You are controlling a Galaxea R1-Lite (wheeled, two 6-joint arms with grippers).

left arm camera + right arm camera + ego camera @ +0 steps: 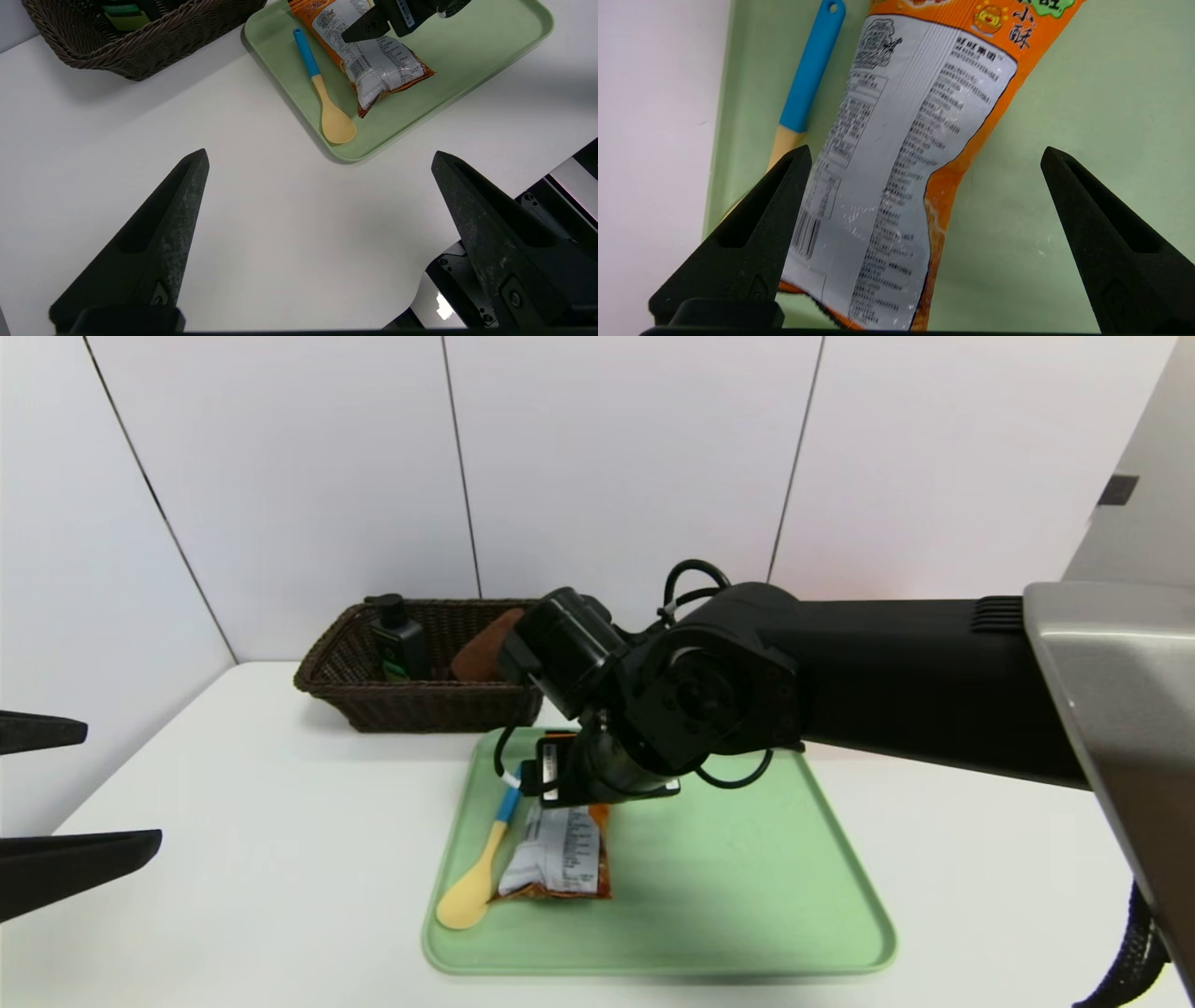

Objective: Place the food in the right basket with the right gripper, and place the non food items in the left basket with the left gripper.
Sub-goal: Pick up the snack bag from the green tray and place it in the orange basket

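Note:
The food, an orange snack packet (555,854) with a white printed panel, lies flat on the green tray (728,896). Beside it lies the yellow spoon (476,877) with a blue handle. My right gripper (924,150) hovers open just above the packet (896,163), one finger over its edge near the spoon (808,79). The left basket (420,705), dark brown wicker, holds the pump bottle (401,639) and the brown cloth (485,653). My left gripper (320,153) stands open and empty over bare table, short of the tray. The right basket is out of view.
The right arm reaches across from the right and hides the tray's far edge and the table behind it. White wall panels stand close behind the dark basket (154,32). The robot's base shows past the table's near edge (551,196).

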